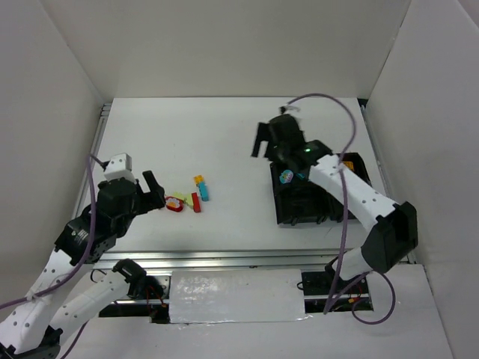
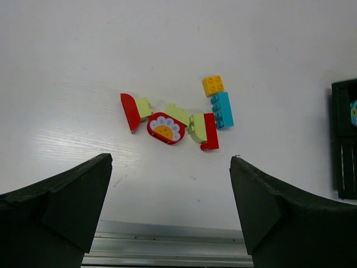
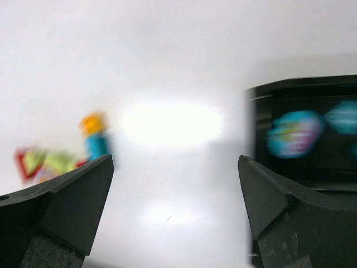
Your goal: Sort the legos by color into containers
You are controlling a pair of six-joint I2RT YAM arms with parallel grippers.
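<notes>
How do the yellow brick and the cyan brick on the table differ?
The yellow brick is square and sits studs up. The cyan brick is longer and seems tipped on its side. Both lie next to each other on the table, outside the black tray.

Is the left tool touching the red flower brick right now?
Apart. The left wrist view shows the left tool open, its fingers short of the red flower brick, with bare white table between them.
</notes>
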